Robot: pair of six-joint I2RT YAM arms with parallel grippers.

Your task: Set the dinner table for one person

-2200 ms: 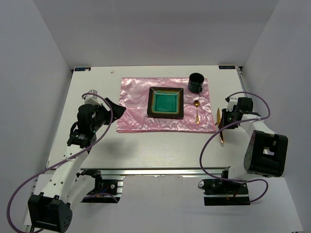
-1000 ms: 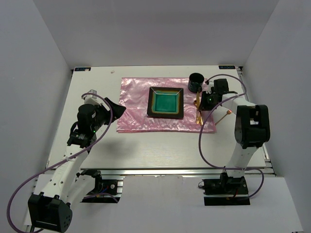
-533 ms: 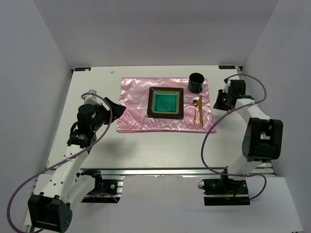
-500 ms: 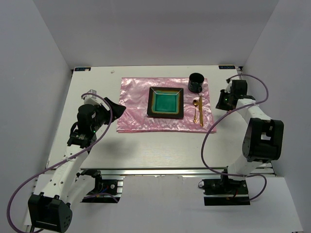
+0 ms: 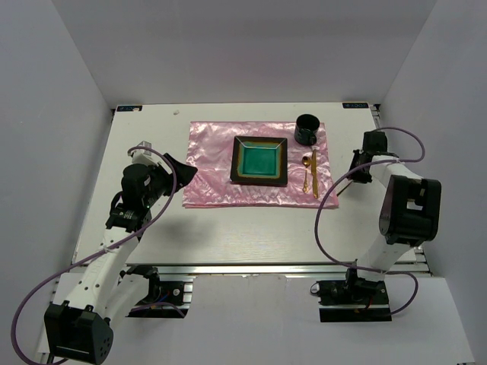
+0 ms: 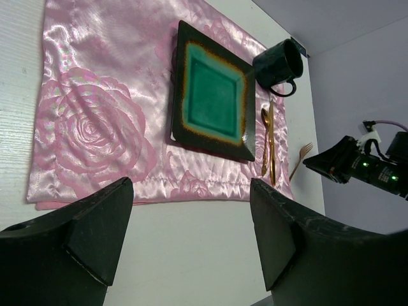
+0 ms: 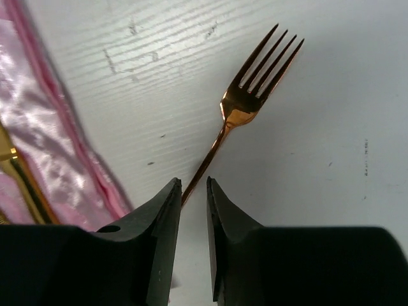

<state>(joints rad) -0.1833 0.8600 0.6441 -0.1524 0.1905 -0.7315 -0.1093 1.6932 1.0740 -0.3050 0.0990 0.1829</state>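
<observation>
Dinner table (image 5: 228, 228): white top that carries everything; its metal rail is at 6 o'clock in the top view, next to the arm bases.
Left gripper (image 5: 179, 169): jaws spread wide with nothing between them. It hangs at 9 o'clock of the setting, over the left edge of the mat.
Placemat (image 5: 209, 171): shiny pink with a rose pattern, lying flat in the far middle of the table.
Plate (image 5: 259, 160): square, dark rim, green centre. It sits in the middle of the mat.
Mug (image 5: 307, 129): dark, at 1 o'clock of the plate, on the mat's far right corner.
Spoon (image 5: 306, 169): gold, on the mat at 3 o'clock of the plate, just beside it, lying along the 12-to-6 line.
Knife (image 5: 315, 175): gold, just beside the spoon at its 3 o'clock and parallel to it.
Fork (image 7: 245, 105): copper, flat on the bare table just off the mat's right edge. In the right wrist view its tines point to 1 o'clock.
Right gripper (image 7: 193, 191): jaws narrow, with a slim gap wider than the fork's handle. The handle's end runs in under that gap, and nothing is clamped.
</observation>
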